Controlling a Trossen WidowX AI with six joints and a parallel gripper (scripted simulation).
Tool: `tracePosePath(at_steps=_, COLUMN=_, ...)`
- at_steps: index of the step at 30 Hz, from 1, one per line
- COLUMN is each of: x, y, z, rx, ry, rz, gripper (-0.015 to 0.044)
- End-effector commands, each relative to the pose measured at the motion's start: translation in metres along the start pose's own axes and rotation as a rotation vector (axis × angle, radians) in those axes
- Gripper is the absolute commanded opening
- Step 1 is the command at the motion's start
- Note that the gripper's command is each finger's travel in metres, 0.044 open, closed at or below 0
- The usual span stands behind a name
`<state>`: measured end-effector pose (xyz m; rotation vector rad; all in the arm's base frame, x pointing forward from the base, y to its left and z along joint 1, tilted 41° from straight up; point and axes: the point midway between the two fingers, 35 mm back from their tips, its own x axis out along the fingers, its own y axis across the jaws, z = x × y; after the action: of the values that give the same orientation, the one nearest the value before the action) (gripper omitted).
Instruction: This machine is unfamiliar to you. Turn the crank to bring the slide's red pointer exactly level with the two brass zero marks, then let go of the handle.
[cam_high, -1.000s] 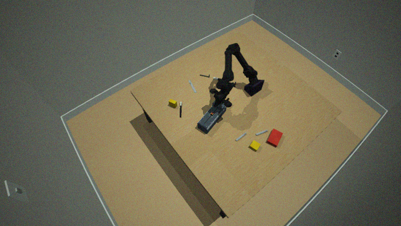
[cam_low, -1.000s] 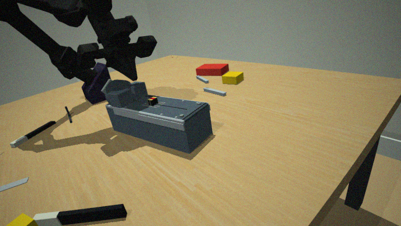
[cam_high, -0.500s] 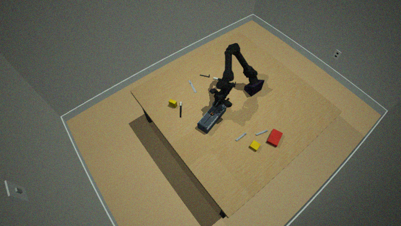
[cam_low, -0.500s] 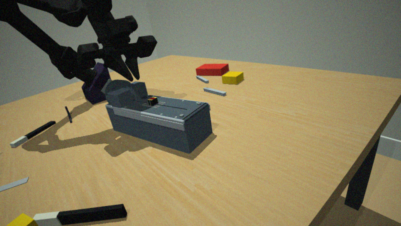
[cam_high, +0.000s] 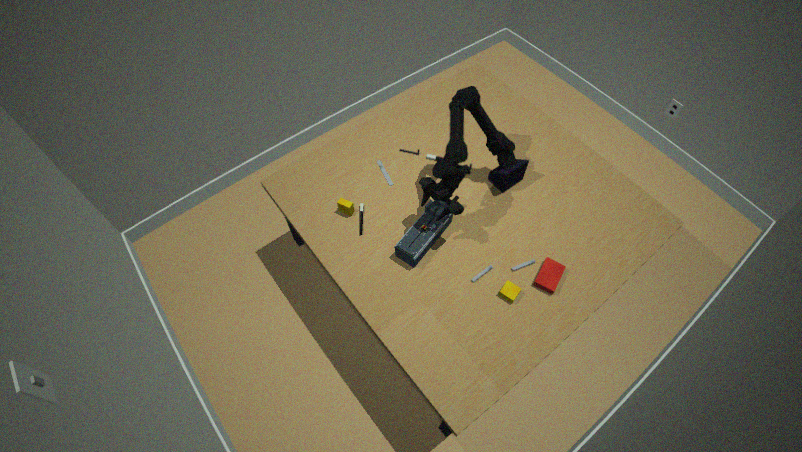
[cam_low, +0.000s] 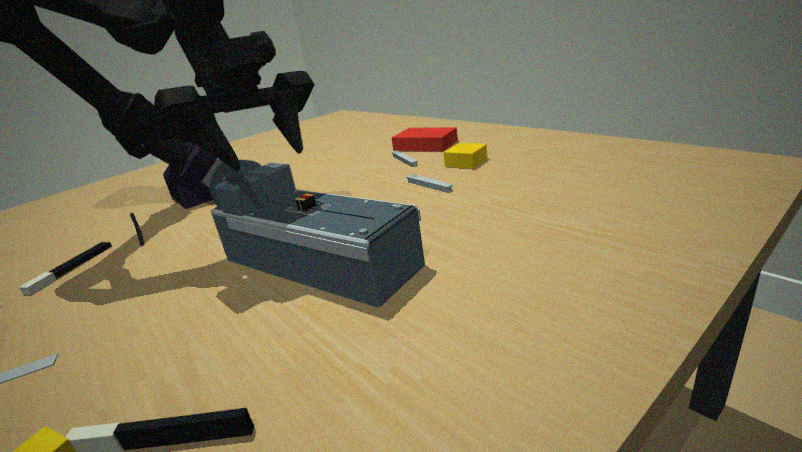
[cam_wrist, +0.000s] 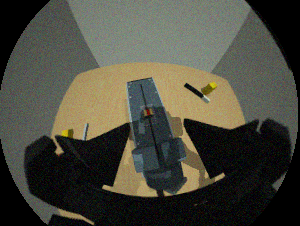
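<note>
The machine (cam_high: 414, 247) (cam_low: 297, 256) (cam_wrist: 142, 96) is a long blue-grey box with a slotted top and a raised housing (cam_low: 252, 188) (cam_wrist: 159, 156) at the end nearer the arm's base. A small dark slide (cam_high: 424, 227) (cam_low: 305, 202) (cam_wrist: 148, 112) with red and yellow marks sits in the slot, close to the housing. I cannot tell whether its red pointer is level with the brass marks. My gripper (cam_low: 267, 159) (cam_wrist: 156, 123) is open and empty, its fingers spread above and to either side of the housing end. The crank handle cannot be made out.
A red block (cam_high: 549, 275) (cam_low: 425, 140), a yellow block (cam_high: 509, 291) (cam_low: 465, 156) and two grey bars lie on one side of the machine. Another yellow block (cam_high: 345, 206) (cam_wrist: 209, 88), a black-and-white stick (cam_high: 361, 220) (cam_wrist: 196, 92) and several thin pieces lie on the other side.
</note>
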<state>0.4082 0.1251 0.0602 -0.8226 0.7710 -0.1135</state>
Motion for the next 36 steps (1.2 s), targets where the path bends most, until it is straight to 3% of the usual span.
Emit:
tracePosePath(at_steps=1, x=0.0000, y=-0.0001, z=0.0000, rx=0.000, ry=0.000, rz=-0.001, gripper=0.0361)
tracePosePath(at_steps=15, x=0.0000, y=-0.0001, z=0.0000, rx=0.000, ry=0.000, rz=-0.001, gripper=0.0000)
tracePosePath(at_steps=36, x=0.0000, y=0.0000, z=0.0000, rx=0.000, ry=0.000, rz=0.000, gripper=0.0000)
